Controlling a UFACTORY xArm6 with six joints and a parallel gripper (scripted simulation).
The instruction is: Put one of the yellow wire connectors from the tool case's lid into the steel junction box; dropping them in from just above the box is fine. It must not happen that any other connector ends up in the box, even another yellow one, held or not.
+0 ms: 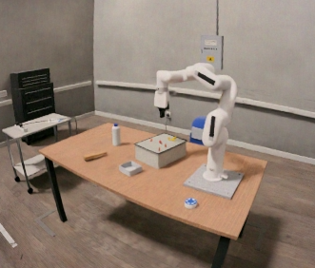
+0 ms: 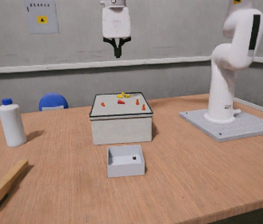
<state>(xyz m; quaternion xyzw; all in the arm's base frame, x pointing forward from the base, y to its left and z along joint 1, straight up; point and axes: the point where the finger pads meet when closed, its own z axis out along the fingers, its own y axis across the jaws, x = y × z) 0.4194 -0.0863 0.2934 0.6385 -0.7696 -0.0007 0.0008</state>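
Grey walls and a wood-plank floor surround the wooden table (image 2: 204,191), where the tool case (image 2: 121,128) stands near the middle with yellow wire connectors (image 2: 122,95) lying at the back edge of its lid beside orange and red ones. Just in front of the case sits the open steel junction box (image 2: 125,160), apart from it. High above the case, the fingers (image 2: 117,51) hang pressed together, gripping nothing.

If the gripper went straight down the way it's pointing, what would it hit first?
Probably the tool case's lid, near the yellow wire connectors. The gripper hangs shut and empty above them, though depth is uncertain.
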